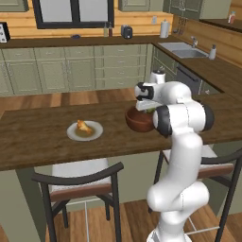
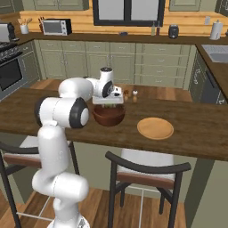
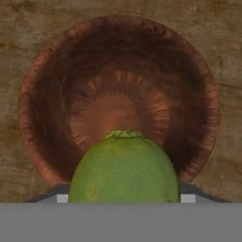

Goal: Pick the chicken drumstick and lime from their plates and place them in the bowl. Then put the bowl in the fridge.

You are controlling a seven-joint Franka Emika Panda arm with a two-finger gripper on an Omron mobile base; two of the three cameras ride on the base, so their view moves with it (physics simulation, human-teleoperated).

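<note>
Over the bowl (image 3: 118,101) hangs the tool (image 2: 108,103), pointing straight down, with the lime (image 3: 124,168) pinched between its fingers. From the hand view the green fruit fills the lower middle, its stem end turned toward the bowl's hollow, and the bare reddish-brown inside of the bowl lies directly beneath it. The lime sits above the bowl, not yet resting in it.

On the counter (image 1: 38,142), the bowl (image 1: 139,120) stands near the middle, partly hidden in the left base view by the arm's white elbow. To its left, well apart, lies the grey plate (image 1: 85,131) with the drumstick (image 1: 84,125) resting on its centre. In the right base view the tan plate (image 2: 155,128) lies bare to the right of the bowl (image 2: 108,116), near but not touching.

Two chairs (image 1: 80,182) are pushed in under the near edge of the counter. Beyond the bowl in the right base view stand two small shakers (image 2: 130,94), close together.
</note>
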